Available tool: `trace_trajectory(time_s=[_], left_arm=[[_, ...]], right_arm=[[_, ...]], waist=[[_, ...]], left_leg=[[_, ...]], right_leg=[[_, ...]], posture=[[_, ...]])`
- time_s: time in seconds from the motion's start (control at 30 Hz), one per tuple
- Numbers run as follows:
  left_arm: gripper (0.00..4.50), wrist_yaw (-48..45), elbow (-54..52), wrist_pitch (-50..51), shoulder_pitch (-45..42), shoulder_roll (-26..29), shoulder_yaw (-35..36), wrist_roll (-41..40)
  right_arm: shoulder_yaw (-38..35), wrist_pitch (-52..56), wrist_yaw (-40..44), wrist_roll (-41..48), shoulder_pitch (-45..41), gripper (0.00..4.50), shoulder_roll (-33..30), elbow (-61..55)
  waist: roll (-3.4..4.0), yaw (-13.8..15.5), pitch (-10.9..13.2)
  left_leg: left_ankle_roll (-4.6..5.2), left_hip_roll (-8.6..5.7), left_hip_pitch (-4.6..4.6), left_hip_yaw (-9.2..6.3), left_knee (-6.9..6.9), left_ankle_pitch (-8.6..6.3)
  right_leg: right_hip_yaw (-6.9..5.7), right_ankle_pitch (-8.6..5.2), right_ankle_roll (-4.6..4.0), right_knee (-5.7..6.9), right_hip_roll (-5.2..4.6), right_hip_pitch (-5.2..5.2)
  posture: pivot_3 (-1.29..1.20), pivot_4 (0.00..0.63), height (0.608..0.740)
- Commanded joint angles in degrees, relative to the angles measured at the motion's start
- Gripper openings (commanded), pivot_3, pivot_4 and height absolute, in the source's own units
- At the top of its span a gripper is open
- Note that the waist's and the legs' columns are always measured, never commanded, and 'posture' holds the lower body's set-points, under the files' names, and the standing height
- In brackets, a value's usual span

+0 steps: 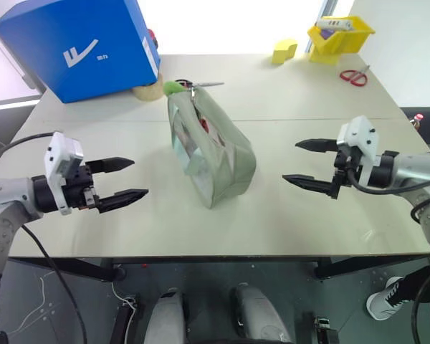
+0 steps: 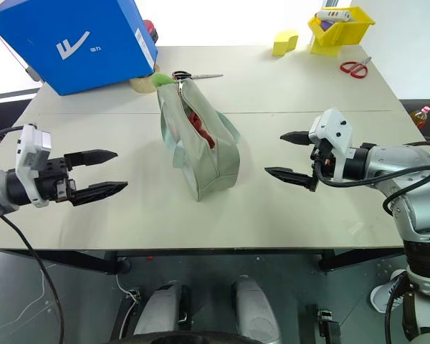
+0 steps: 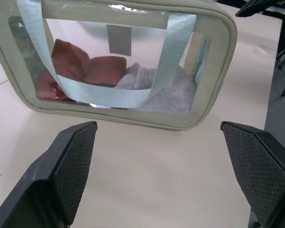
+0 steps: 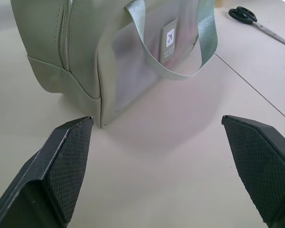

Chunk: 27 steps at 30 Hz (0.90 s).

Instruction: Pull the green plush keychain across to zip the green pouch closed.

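Observation:
The green pouch point(image 1: 213, 154) stands upright in the middle of the table, its top zipper running away from me and partly open, with red and grey contents behind its clear window point(image 3: 118, 76). The green plush keychain point(image 1: 173, 87) hangs at the pouch's far end, by the scissors. My left gripper point(image 1: 126, 180) hovers open to the left of the pouch, apart from it. To the pouch's right my right gripper point(image 1: 306, 163) is open too, with nothing between its fingers.
A blue box point(image 1: 79, 44) stands at the back left. Black-handled scissors point(image 1: 201, 84) lie just behind the pouch. A yellow block point(image 1: 284, 51), a yellow bin point(image 1: 339, 34) and red-handled scissors point(image 1: 354, 77) sit at the back right.

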Motion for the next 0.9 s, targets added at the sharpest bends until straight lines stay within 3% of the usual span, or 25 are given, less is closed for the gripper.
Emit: trace_trajectory(time_s=[0.03, 0.47, 0.7, 0.9], left_arm=[[4.46, -0.75, -0.24, -0.44, -1.94, 1.57, 0.59, -0.06], [4.46, -5.18, 1.87, -1.22, -3.53, 5.24, -0.31, 1.25], [4.46, -7.84, 3.97, -3.12, -1.81, 5.99, 1.16, 2.37], [4.46, -7.87, 5.98, -7.76, -3.14, 3.5, 2.2, 2.63]], right_arm=[[-1.22, -0.81, 0.24, 0.1, -1.17, 4.5, -0.68, -1.1], [-0.41, -0.38, -1.27, 0.45, -1.3, 4.5, 0.84, -2.72], [-0.61, 2.09, -1.52, 1.64, -6.24, 4.5, 0.31, -2.69], [-0.08, 7.52, -4.13, 3.68, -11.19, 4.5, 1.25, -2.64]], waist=[[0.0, 0.01, 0.0], [0.0, -0.02, 0.0], [0.03, -0.05, 0.02], [0.03, 0.01, 0.02]], left_leg=[[0.0, 0.0, 0.0, 0.0, 0.0, 0.0], [0.0, -0.01, 0.0, 0.08, -0.01, 0.0], [0.0, 0.01, 0.0, 0.1, -0.03, 0.0], [0.0, 0.0, -0.02, 0.13, -0.01, 0.0]], right_leg=[[0.0, 0.0, 0.0, 0.0, 0.0, 0.0], [0.0, 0.0, 0.0, 0.0, 0.02, -0.02], [0.0, 0.0, -0.01, 0.01, 0.03, -0.06], [0.01, 0.0, -0.01, 0.01, 0.0, -0.06]], posture=[[0.0, 0.15, 0.737], [0.0, 0.15, 0.737], [0.0, 0.15, 0.737], [0.0, 0.15, 0.737]])
